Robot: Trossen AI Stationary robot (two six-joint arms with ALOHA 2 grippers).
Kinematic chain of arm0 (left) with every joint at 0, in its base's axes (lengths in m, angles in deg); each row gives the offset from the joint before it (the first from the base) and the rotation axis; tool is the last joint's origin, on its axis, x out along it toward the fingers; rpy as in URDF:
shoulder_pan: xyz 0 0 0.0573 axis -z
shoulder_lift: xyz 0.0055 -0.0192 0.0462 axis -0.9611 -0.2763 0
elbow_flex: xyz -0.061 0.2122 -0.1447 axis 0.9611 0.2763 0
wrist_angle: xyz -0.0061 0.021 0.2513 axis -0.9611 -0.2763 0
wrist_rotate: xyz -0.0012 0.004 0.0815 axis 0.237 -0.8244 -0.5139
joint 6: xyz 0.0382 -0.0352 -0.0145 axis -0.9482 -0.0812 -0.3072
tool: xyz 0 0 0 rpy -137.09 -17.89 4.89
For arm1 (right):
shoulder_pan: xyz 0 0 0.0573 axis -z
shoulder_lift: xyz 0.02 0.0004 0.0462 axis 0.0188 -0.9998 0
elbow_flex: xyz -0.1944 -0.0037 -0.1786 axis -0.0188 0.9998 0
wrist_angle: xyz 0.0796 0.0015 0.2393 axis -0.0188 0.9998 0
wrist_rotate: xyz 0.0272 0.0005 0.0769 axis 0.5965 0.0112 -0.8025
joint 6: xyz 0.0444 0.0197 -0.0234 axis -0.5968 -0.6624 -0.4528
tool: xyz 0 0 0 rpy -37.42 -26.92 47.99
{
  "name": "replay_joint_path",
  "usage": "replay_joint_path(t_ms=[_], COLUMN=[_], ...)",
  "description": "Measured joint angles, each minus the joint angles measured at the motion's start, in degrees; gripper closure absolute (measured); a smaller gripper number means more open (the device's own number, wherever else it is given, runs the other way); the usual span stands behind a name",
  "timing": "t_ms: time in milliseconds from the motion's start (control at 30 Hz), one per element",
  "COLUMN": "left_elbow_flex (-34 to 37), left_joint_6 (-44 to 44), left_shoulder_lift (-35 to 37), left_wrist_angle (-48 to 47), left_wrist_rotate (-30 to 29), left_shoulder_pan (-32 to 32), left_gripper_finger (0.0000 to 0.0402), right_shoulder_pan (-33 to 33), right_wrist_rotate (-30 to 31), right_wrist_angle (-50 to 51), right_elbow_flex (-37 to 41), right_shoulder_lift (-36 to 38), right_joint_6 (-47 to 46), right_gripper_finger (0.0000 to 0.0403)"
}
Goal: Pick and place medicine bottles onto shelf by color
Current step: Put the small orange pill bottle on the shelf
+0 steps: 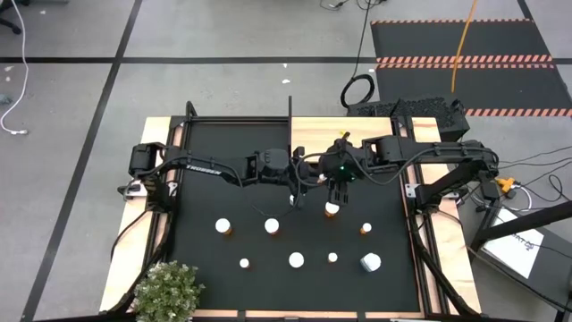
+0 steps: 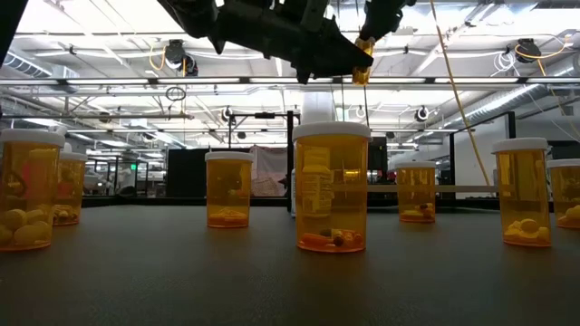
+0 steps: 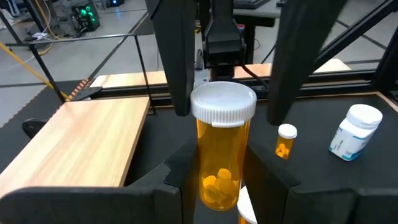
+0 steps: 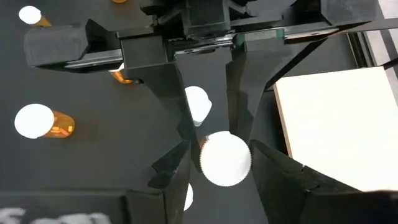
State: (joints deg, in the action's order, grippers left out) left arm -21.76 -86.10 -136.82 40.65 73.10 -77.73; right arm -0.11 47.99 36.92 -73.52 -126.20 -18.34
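Note:
An orange medicine bottle (image 3: 221,155) with a white cap hangs upright above the middle of the black mat (image 1: 206,192), with my left gripper (image 3: 221,167) shut on it. My right gripper (image 4: 224,163) reaches down from above. Its fingers (image 3: 177,68) stand open on either side of the bottle's white cap (image 4: 225,158), with narrow gaps. The light-wood shelf (image 3: 81,137) lies at the mat's far edge, beside both grippers. Several other orange bottles (image 1: 272,225) and a white bottle (image 3: 354,132) stand on the mat's near half. My left gripper pinches the orange body of the bottle (image 3: 217,180), at its lower half, between its two fingers. The fingers come nearly level from the table's left. The bottle is upright, cap up, lifted clear of the mat. Whether my right gripper touches the cap, I cannot tell.
Bottles on the mat stand right below the grippers (image 4: 198,102) and toward the near edge (image 1: 296,260). A small orange bottle (image 3: 286,142) stands near the white one. A potted plant (image 1: 168,291) sits at the near left corner. Black frame bars (image 1: 290,112) rise at the far edge.

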Motion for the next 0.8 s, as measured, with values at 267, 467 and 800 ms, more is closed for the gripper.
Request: replay_joint_path(t_ms=[267,467,800], left_elbow_flex=[0.0,0.0,0.0], left_joint_6=[0.0,-0.5,-0.7], left_shoulder_lift=[0.0,0.0,-0.1], left_wrist_angle=[0.0,0.1,0.1], left_wrist_rotate=[0.0,-0.1,-0.2], left_shoulder_pan=[0.2,0.5,0.5], left_gripper_finger=[0.0289,0.0289,0.0289], right_shoulder_pan=[0.0,0.0,0.0], right_wrist_rotate=[-0.1,-0.2,-0.1], right_wrist_angle=[0.0,0.0,0.0], right_elbow_flex=[0.0,0.0,0.0], right_shoulder_lift=[0.0,0.0,0.0], right_joint_6=[0.0,-0.1,0.2], right_gripper_finger=[0.0287,0.0262,0.0232])
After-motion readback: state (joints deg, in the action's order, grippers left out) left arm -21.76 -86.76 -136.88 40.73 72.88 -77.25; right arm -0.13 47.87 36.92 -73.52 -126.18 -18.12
